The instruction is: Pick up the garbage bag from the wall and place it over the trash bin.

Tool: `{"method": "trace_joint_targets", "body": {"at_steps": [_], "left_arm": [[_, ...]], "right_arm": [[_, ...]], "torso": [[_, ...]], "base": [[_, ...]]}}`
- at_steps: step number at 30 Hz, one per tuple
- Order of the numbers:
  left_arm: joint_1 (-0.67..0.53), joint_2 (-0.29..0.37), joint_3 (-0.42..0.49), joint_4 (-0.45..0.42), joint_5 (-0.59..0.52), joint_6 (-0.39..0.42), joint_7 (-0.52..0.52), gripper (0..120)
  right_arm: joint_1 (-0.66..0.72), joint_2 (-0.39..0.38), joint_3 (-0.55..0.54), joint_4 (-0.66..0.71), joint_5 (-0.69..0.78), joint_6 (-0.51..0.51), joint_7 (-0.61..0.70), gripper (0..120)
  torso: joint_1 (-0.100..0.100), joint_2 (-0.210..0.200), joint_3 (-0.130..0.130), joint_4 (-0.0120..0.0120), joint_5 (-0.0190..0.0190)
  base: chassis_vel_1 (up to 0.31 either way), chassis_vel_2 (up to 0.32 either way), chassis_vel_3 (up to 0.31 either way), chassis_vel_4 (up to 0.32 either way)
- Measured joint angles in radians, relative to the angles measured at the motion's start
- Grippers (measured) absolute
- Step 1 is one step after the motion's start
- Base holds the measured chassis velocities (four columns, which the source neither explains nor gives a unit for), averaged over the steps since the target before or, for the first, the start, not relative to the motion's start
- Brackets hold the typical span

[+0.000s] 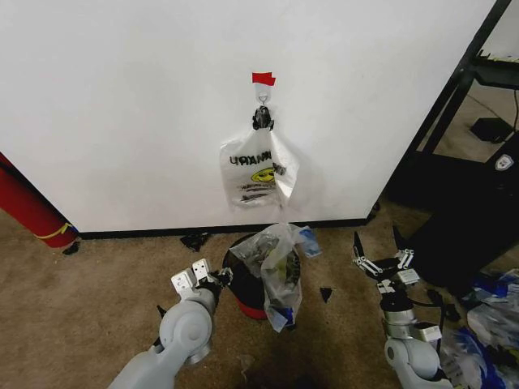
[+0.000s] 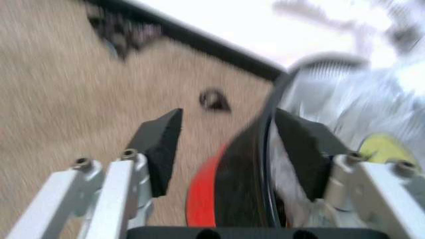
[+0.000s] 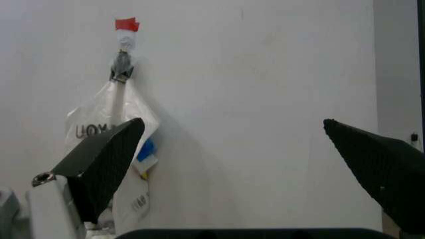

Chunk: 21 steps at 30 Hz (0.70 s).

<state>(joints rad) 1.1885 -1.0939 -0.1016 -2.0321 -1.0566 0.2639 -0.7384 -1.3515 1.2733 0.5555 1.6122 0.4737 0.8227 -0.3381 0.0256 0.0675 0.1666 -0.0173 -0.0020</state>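
Left gripper point(image 1: 212, 279) set low at bin point(image 1: 247, 301) left rim, jaws spread astride rim wire, nothing clamped; likely positioned to grip rim or bag point(image 1: 276, 263) already draped in bin.

Second bag point(image 1: 258, 168) hung on wall point(image 1: 122, 105) hook, print reversed.

Right gripper point(image 1: 379, 255) held wide, empty, aimed at wall.

Left wrist view: rim between pads point(image 2: 162, 147). Right wrist view: blue patch on hung bag.

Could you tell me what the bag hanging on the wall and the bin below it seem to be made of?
The garbage bag looks like thin translucent plastic: it creases and lets light through. The trash bin seems black metal, judging by its thin rim, with a glossy red base, probably plastic.
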Motion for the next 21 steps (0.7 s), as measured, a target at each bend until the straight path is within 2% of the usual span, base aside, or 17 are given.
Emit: {"method": "trace_joint_targets", "body": {"at_steps": [1,4,6,8,9,11,15,21], "left_arm": [[0.000,0.000,0.000,0.000,0.000,0.000,0.000,63],[0.010,0.041,-0.009,-0.050,0.036,-0.019,0.041,74],[0.007,0.062,-0.005,-0.058,0.112,-0.039,0.105,82],[-0.018,0.076,0.012,-0.027,0.207,-0.055,0.187,90],[-0.018,0.076,0.012,-0.027,0.207,-0.055,0.187,90],[-0.063,0.086,0.042,0.019,0.250,-0.059,0.240,98],[-0.179,0.098,0.103,0.108,0.258,-0.047,0.290,100],[-0.234,0.118,0.129,0.170,0.269,-0.030,0.287,100]], "right_arm": [[0.000,0.000,0.000,0.000,0.000,0.000,0.000,100],[-0.002,0.008,0.001,0.001,0.000,0.000,0.000,100],[-0.002,0.014,0.002,0.001,0.000,0.000,0.000,100],[-0.001,0.017,0.001,0.001,-0.004,0.000,-0.001,100],[-0.001,0.017,0.001,0.001,-0.004,0.000,-0.001,100],[0.000,0.021,-0.001,0.001,-0.013,0.000,-0.001,100],[-0.002,0.031,-0.004,0.001,-0.032,0.000,-0.001,100],[-0.010,0.041,-0.004,0.010,-0.037,0.000,-0.001,100]], "torso": [[0.000,0.000,0.000,0.0000,0.0000],[0.000,0.000,0.000,0.0000,0.0001],[0.000,0.000,0.000,-0.0001,0.0001],[0.000,0.000,0.000,0.0000,0.0001],[0.000,0.000,0.000,0.0000,0.0001],[0.000,0.000,0.000,-0.0003,0.0000],[0.000,0.000,0.000,-0.0005,0.0000],[0.000,0.000,0.000,0.0000,-0.0001]], "base": [[0.000,0.000,0.000,0.000],[0.000,0.000,0.000,0.000],[0.000,0.000,0.000,0.000],[0.000,0.000,0.000,0.000],[0.000,0.000,0.000,0.000],[0.000,0.000,0.000,0.000],[0.000,0.000,0.000,0.000],[0.000,0.000,0.000,0.000]]}}
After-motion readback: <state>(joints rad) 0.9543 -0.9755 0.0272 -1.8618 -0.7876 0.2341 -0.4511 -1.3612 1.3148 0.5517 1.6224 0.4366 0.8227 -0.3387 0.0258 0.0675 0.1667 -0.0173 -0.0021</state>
